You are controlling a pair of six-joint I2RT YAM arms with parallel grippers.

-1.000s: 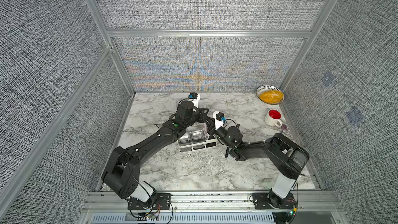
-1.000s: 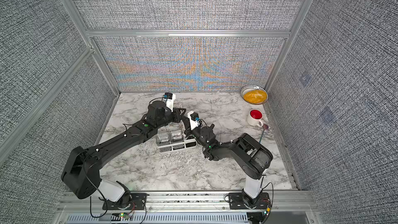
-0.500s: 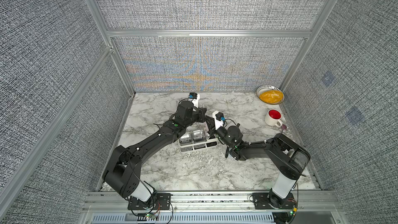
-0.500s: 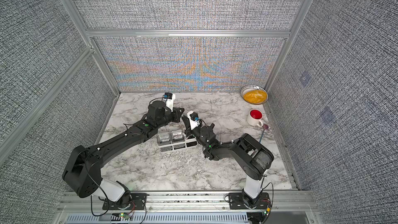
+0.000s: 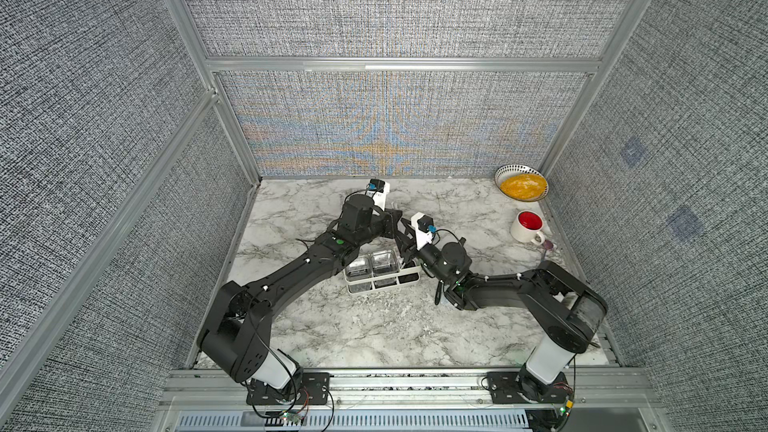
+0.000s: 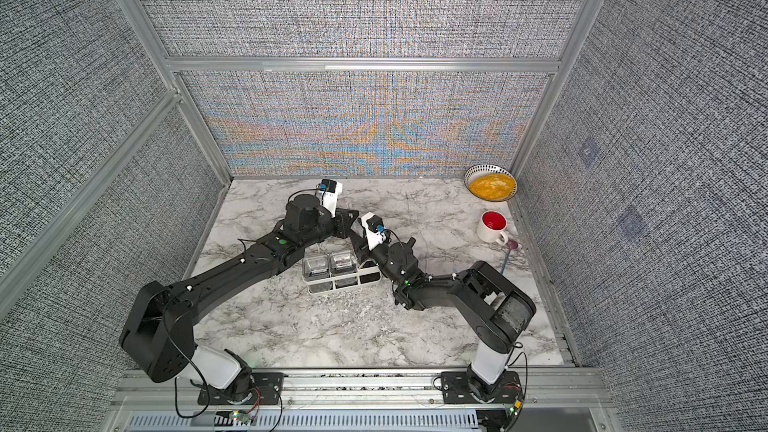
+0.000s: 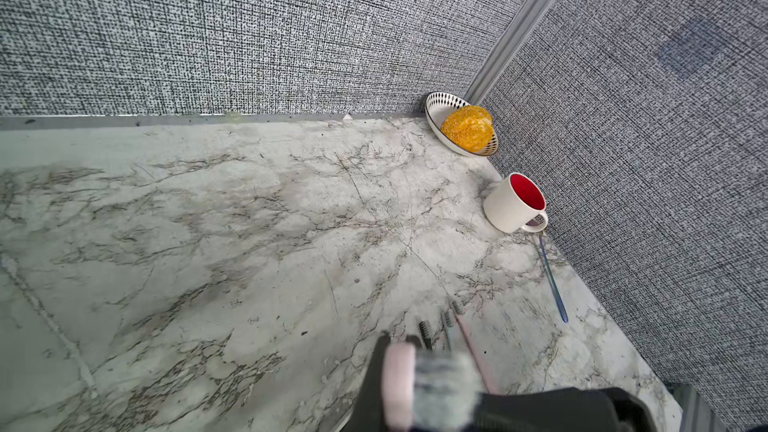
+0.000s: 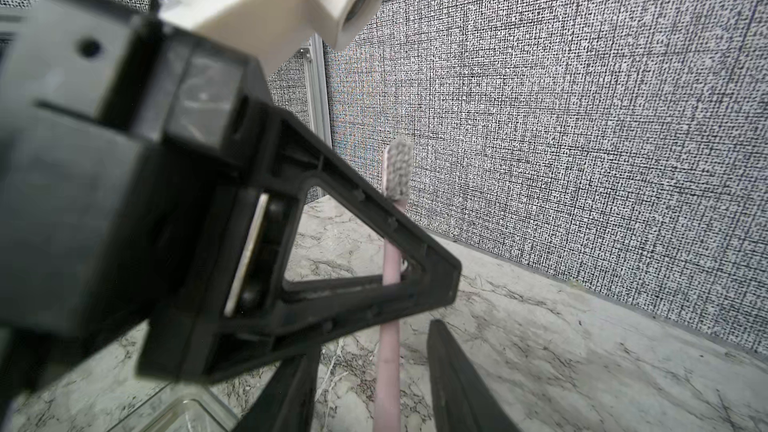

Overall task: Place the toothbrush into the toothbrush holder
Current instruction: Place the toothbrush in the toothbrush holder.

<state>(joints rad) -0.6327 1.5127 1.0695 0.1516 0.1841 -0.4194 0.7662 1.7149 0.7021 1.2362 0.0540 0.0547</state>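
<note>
The pink toothbrush [image 8: 387, 351] stands upright, its grey bristle head [image 8: 400, 168] at the top. In the left wrist view its head [image 7: 399, 388] is a close blur. My left gripper [image 8: 405, 274] is shut on the handle below the head. My right gripper [image 8: 376, 388] is open, with its fingers [image 8: 461, 384] on either side of the lower handle and apart from it. In both top views the two grippers [image 5: 392, 224] [image 5: 405, 247] meet just behind the right end of the white toothbrush holder [image 5: 386, 282] [image 6: 345, 284], and the arms hide the toothbrush.
A white mug with a red inside [image 5: 527, 227] and a patterned bowl with something orange in it [image 5: 521, 183] stand at the back right. A thin blue-handled utensil [image 7: 550, 280] lies by the mug. A few other brushes [image 7: 449, 320] lie on the marble.
My right gripper has opened off the toothbrush handle. My left gripper closed on the toothbrush and stays shut on it. Both arms have barely moved.
</note>
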